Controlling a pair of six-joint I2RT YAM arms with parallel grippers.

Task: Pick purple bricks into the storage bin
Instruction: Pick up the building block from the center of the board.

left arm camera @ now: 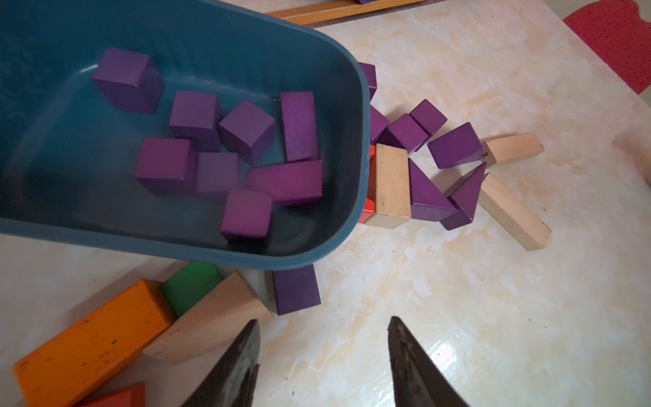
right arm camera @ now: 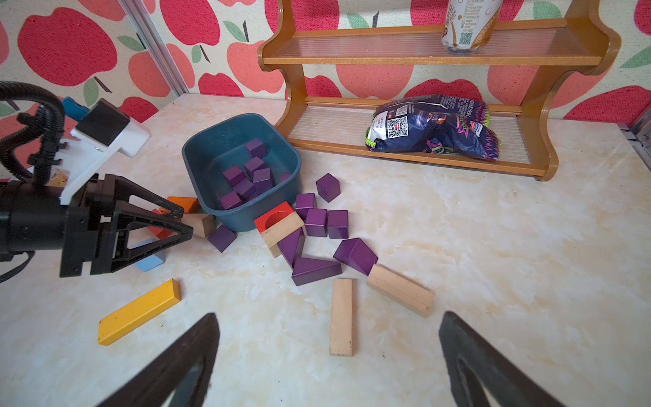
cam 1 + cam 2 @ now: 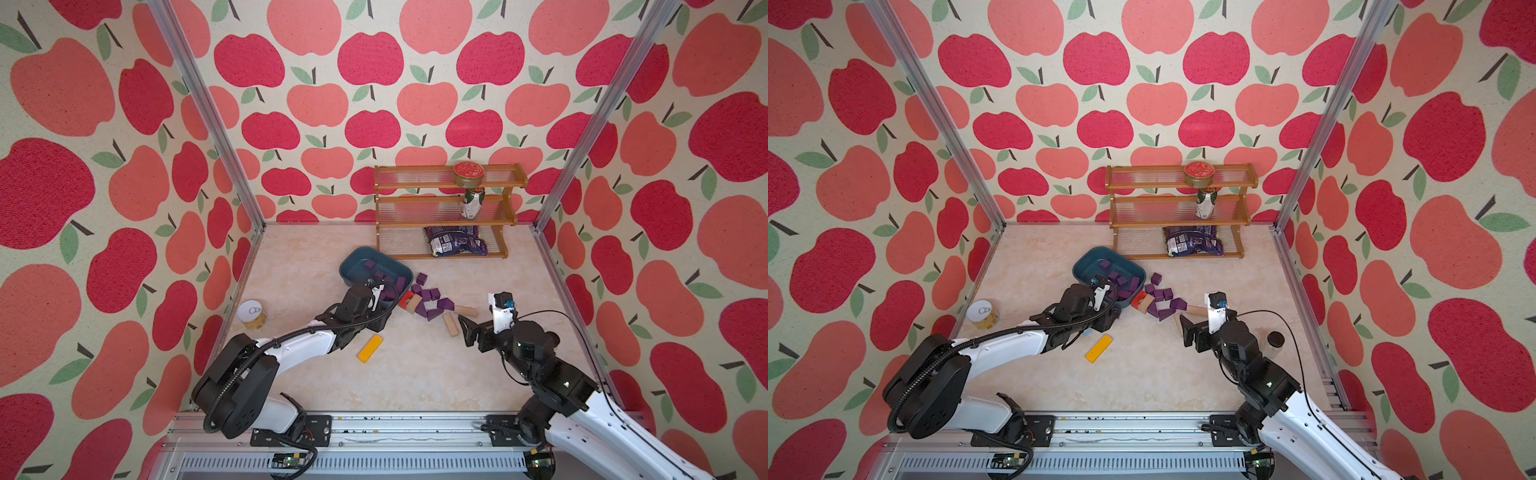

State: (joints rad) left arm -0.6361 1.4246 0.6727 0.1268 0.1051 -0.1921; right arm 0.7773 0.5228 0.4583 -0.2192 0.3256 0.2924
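Left wrist view: one purple brick [image 1: 296,290] lies against the storage bin [image 1: 341,105] rim, just ahead of the left jaws, part-spread and empty, its long axis pointing away; right jaws gape, out of view.

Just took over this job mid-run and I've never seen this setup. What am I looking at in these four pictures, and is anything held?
Two robot arms work at a table. Two pictures look down from overhead; two come from cameras on the wrists. The left hand and right hand are both open, holding nothing. Some purple bricks lie in the storage bin; others lie on the table beside it, among tan blocks and a yellow block. A wooden rack stands behind.
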